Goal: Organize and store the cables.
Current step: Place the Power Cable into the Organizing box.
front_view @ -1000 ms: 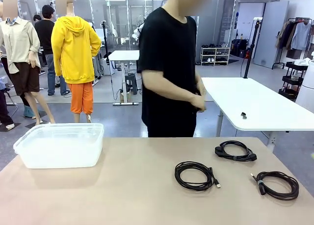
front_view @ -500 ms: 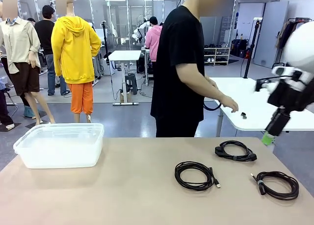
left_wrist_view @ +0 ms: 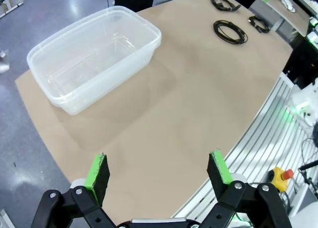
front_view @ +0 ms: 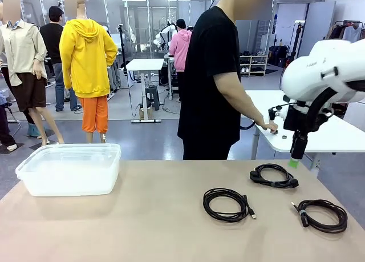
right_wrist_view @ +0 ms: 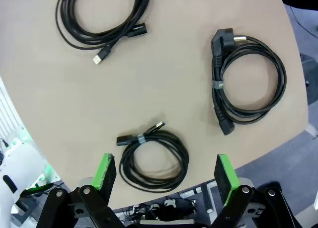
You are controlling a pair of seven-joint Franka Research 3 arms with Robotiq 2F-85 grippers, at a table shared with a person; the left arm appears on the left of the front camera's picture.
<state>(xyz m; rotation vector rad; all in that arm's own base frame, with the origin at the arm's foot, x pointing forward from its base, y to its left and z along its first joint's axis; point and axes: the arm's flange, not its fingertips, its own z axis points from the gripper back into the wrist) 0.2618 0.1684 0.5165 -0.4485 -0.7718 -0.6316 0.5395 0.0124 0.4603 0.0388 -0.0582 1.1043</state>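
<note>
**Three coiled cables (front_view: 208,206) lie on the desk (front_view: 142,216)**

They sit apart on its right side, far from the clear tub (front_view: 68,169). Left jaws and right jaws stand open, empty, the right above the coils.

The front camera looks low across the tan tabletop (front_view: 142,228) toward 12 o'clock. The right wrist camera looks steeply down from high above it, the left at a slant. All three share the coiled black cables (front_view: 207,205), at 1 o'clock for the left wrist.

Tub (front_view: 68,169) on the table (front_view: 142,222), left — three cables (front_view: 228,204) right, one behind the others.
</note>
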